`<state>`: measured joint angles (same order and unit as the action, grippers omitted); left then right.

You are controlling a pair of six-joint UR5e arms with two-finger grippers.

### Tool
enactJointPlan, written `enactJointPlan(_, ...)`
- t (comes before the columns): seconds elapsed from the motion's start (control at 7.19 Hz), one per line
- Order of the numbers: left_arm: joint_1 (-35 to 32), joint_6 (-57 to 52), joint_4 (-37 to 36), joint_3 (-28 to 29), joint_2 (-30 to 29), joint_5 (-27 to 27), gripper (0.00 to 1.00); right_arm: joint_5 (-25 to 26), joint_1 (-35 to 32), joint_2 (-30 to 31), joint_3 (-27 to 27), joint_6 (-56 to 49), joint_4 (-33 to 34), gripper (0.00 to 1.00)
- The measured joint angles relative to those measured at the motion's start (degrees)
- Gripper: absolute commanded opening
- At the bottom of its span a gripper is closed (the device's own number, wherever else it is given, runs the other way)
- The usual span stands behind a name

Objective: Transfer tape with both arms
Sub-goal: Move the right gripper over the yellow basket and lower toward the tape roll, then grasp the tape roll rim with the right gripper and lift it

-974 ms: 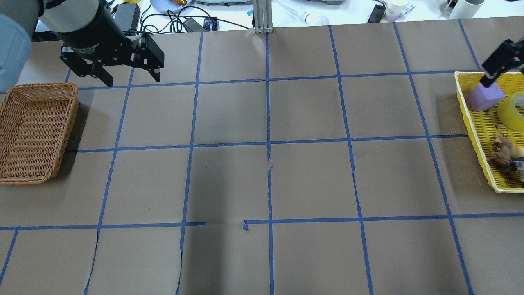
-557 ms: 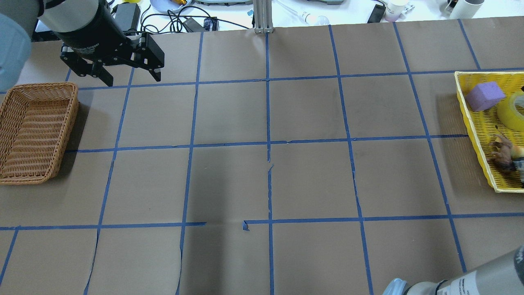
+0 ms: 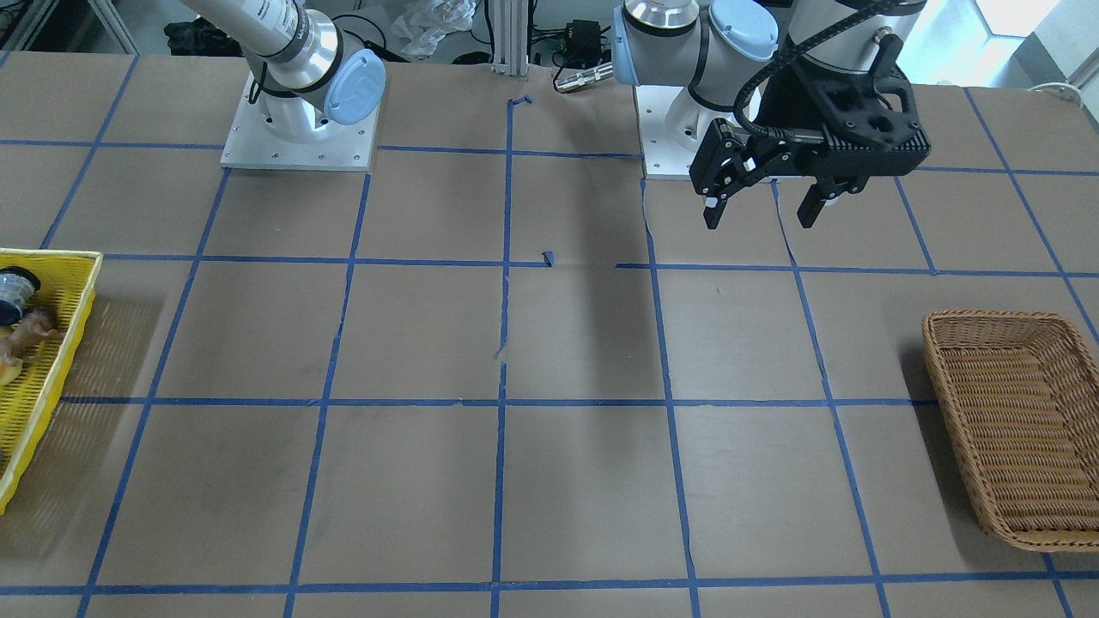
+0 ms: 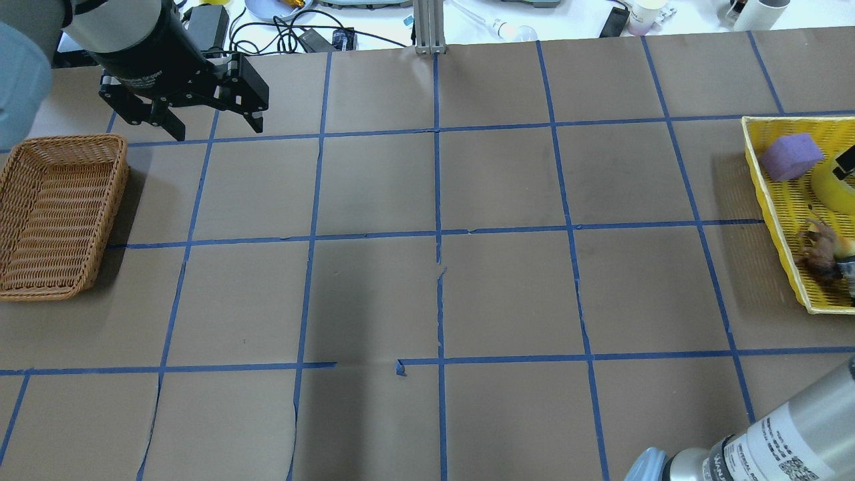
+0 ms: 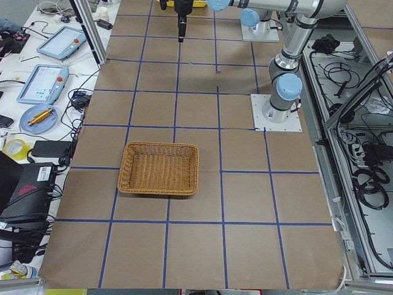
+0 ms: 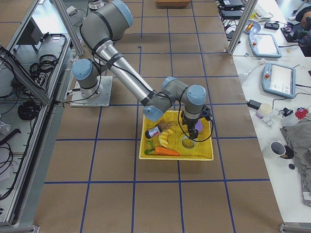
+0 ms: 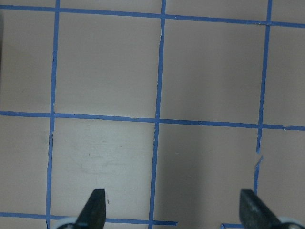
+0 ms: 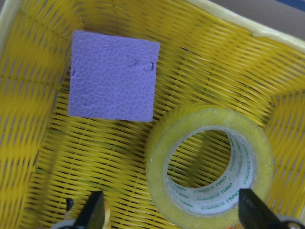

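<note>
Tape [image 8: 159, 152] lies flat in the yellow tray [image 8: 43, 143], so the right pincer [image 8: 174, 214] hovers overhead, spread wide, empty; the left pincer [image 3: 760, 210] hangs open, empty.

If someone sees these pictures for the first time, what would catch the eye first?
Probably the bright yellow tray at the robot's right end of the table, holding a yellow tape roll and a purple block, with the right gripper open over the tape. At the opposite end lies an empty brown wicker basket, and the left gripper hangs open nearby.
</note>
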<state>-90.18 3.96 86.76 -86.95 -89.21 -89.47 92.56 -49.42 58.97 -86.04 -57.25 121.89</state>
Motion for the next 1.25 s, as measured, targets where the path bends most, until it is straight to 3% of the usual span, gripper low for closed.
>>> enactJointPlan(0.42, 0.0, 0.0, 0.01, -0.05, 0.02, -0.01, 1.0, 0.05, 0.31, -2.17, -1.31, 0.57, 1.36, 0.99)
enactJointPlan(0.56, 0.0, 0.0, 0.05, -0.06, 0.04, -0.01, 1.0, 0.0, 0.32, -2.27, -1.69, 0.82, 1.48, 0.8)
enactJointPlan(0.83, 0.0, 0.0, 0.06, -0.06, 0.02, -0.01, 1.0, -0.09, 0.31, -2.34, -1.9, 0.98, 1.58, 0.21)
enactJointPlan(0.97, 0.0, 0.0, 0.02, -0.06, 0.01, -0.01, 1.0, -0.08, 0.33, -2.36, -1.92, 0.98, 1.58, 0.0)
enactJointPlan(1.25, 0.0, 0.0, -0.01, -0.06, 0.0, 0.08, 1.0, 0.09, 0.36, -2.25, -1.92, 1.32, 1.48, 0.0)
